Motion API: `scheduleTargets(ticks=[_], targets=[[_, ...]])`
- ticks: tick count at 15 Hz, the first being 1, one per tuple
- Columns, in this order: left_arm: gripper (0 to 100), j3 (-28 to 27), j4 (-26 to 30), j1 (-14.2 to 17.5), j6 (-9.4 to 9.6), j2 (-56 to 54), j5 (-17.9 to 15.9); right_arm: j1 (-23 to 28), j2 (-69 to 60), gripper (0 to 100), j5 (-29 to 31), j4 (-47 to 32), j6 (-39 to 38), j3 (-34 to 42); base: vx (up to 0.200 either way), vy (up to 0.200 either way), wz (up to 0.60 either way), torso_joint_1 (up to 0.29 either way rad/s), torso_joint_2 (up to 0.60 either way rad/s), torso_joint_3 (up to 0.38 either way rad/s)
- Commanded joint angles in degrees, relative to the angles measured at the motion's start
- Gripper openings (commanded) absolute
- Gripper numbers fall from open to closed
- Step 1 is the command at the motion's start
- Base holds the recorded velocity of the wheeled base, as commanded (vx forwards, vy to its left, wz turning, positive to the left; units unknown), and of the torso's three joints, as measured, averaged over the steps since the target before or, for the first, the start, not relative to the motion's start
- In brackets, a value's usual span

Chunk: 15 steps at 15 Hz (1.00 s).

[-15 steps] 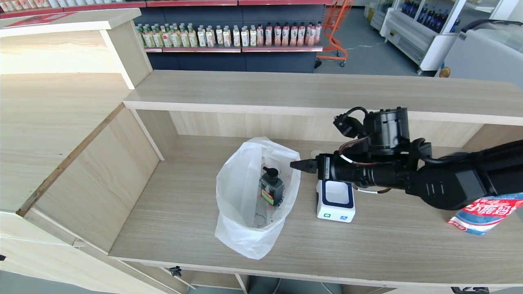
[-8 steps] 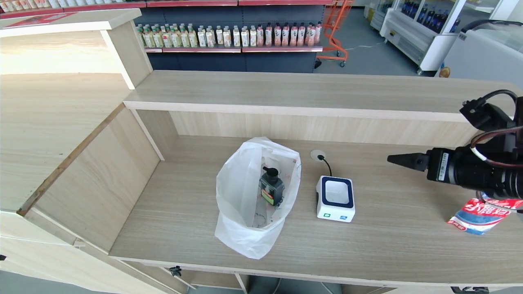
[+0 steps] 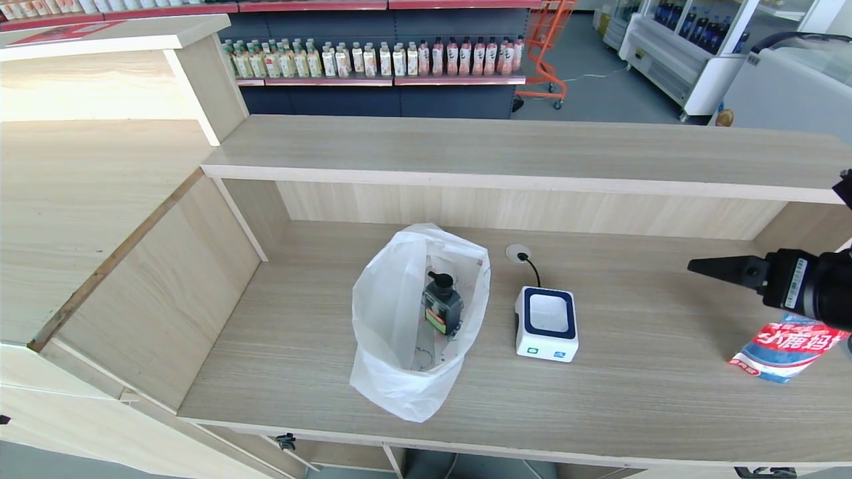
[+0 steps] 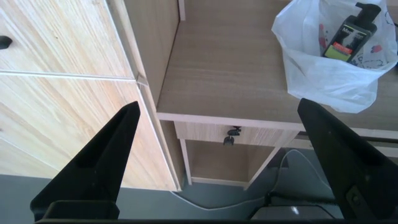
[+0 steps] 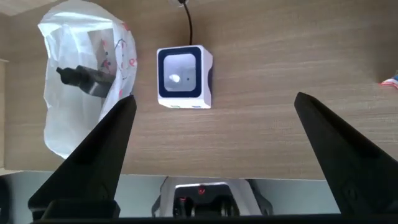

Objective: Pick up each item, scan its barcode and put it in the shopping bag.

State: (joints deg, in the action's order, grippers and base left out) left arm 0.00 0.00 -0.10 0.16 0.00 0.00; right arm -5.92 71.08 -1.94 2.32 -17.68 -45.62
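Observation:
A white plastic shopping bag (image 3: 399,332) stands open at the counter's left, with a dark pump bottle (image 3: 442,303) upright inside it. To the bag's right sits the white and blue scanner (image 3: 547,322). A blue, red and white pouch (image 3: 785,346) lies at the far right. My right gripper (image 3: 722,269) hovers above the counter next to the pouch, pointing toward the scanner; in its wrist view its gripper (image 5: 211,162) is open and holds nothing, with the scanner (image 5: 183,78) and the bag (image 5: 81,81) below. My left gripper (image 4: 217,168) is open off the counter's front edge, short of the bag (image 4: 329,62).
The scanner's black cable (image 3: 530,266) runs to a grommet at the back. A raised shelf (image 3: 519,150) runs along the counter's back and a wooden side wall (image 3: 160,293) closes the left. Bare counter lies between scanner and pouch.
My right arm has pulled back to the right, from the bag's mouth, past the scanner, to beside the pouch. The bag, bottle and scanner have not moved.

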Motion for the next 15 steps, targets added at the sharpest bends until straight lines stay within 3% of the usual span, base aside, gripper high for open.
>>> scheduleTargets(ticks=[1, 12, 15], targets=[[100, 0.0, 0.0, 0.0, 0.02, 0.1, 0.1, 0.4, 0.5, 100, 0.0, 0.0, -1.3, -0.3, 0.0, -0.2, 0.0, -0.002, 0.01, 0.002], [100, 0.0, 0.0, 0.0, -0.25, 0.1, 0.1, 0.6, 0.4, 100, 0.1, -1.4, -7.7, -0.3, 0.0, -0.2, 0.0, 0.002, 0.0, 0.001], [100, 0.0, 0.0, 0.0, -0.6, 0.1, 0.2, 0.7, 1.0, 100, 0.2, -2.1, -13.3, -1.8, 0.0, -0.2, 0.0, 0.004, 0.0, 0.004]])
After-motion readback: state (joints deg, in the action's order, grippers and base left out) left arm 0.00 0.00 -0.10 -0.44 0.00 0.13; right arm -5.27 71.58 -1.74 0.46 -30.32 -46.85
